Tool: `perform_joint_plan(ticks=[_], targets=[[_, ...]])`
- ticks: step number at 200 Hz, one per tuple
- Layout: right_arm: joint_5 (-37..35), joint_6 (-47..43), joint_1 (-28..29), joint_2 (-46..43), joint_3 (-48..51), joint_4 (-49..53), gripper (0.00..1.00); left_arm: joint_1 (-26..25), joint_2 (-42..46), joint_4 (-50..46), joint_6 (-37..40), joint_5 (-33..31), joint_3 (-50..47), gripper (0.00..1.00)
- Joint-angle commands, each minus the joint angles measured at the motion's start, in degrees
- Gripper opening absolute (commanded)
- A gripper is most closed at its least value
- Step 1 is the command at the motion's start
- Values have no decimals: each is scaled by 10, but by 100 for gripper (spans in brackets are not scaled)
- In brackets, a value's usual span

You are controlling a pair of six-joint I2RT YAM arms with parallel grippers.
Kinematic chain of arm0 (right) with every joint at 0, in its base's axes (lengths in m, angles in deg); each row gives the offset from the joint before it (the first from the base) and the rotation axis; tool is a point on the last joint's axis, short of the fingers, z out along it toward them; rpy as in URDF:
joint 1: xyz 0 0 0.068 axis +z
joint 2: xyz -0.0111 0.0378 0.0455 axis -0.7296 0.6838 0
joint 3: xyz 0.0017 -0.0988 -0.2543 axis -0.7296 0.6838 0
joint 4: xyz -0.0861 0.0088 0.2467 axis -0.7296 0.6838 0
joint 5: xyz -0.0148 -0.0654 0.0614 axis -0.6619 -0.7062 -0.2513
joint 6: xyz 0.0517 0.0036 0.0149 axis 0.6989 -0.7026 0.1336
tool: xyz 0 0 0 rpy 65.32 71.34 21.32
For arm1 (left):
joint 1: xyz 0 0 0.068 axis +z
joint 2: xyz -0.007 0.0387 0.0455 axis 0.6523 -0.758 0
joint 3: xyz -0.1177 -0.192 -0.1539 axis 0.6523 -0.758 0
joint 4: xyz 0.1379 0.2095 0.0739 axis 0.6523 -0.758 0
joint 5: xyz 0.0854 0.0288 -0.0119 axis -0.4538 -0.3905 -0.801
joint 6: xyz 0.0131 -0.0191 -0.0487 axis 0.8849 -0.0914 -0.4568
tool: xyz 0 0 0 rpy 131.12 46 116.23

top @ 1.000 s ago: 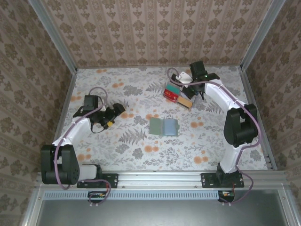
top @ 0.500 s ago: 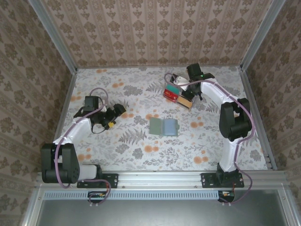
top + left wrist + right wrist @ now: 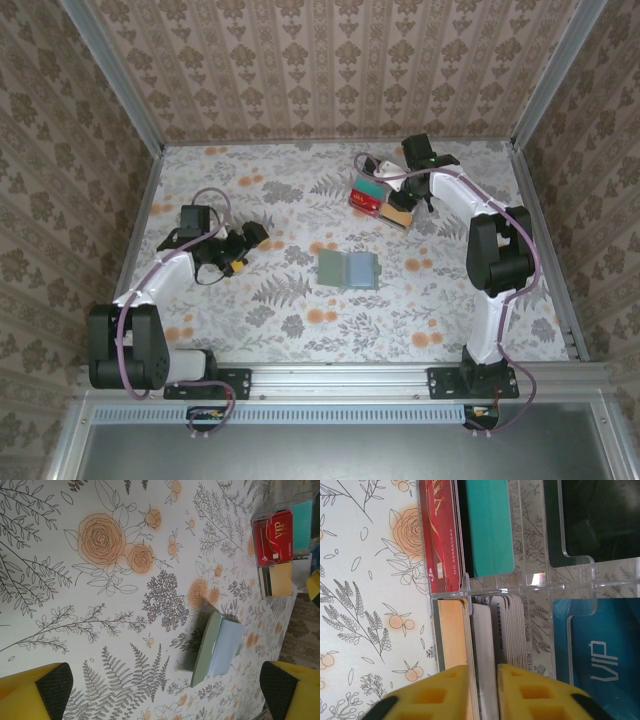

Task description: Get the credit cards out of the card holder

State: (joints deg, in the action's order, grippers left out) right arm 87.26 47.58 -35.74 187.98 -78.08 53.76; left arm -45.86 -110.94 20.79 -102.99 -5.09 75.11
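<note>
card holder (image 3: 348, 269): lies open at the middle of the desk (image 3: 250, 330), long axis left-right; cards inside, I cannot tell.
left pincer (image 3: 248, 238): spread wide, empty, facing the holder.
right pincer (image 3: 482, 685): over the clear tray (image 3: 540, 577), beyond the holder; jaws narrowly apart around a whitish card (image 3: 484, 635), grip uncertain.
credit cards (image 3: 490, 525): stand sorted in the tray's compartments.

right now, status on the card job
Left fingers open, hovering. Right fingers straddle a whitish card in the clear rack; grip unclear. Card holder open mid-table, unobstructed.
</note>
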Motion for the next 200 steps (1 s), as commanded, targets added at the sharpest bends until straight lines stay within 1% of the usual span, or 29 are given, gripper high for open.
perform_joint_plan(ticks=[1,40,73,86,90,109,123,143,162,174,188,200], targets=[[14,5,-2,0,-12,-9,31,4,4,6,-6,13,-9,100],[17,14,-3,-15,-9,-17,30,4,12,4,-6,13,-10,100],[35,45,-3,-64,13,-45,33,4,23,-10,2,5,-7,100],[33,77,-3,-93,33,-63,41,4,28,-22,11,-5,-1,100],[31,88,-4,-103,41,-87,44,4,31,-27,14,-9,1,100],[34,137,-8,-160,84,-133,56,4,45,-56,35,-37,18,100],[18,183,-10,-209,123,-175,64,4,58,-86,56,-72,38,100],[-16,265,-16,-276,169,-214,67,4,83,-104,91,-143,61,100],[-46,344,-26,-334,224,-238,71,5,119,-90,121,-249,60,100],[-81,390,-33,-392,275,-267,75,5,138,-84,154,-313,60,100],[-107,423,-44,-447,329,-286,79,6,151,-63,202,-364,49,100],[-134,433,-48,-486,370,-288,86,11,160,-45,230,-389,37,100]])
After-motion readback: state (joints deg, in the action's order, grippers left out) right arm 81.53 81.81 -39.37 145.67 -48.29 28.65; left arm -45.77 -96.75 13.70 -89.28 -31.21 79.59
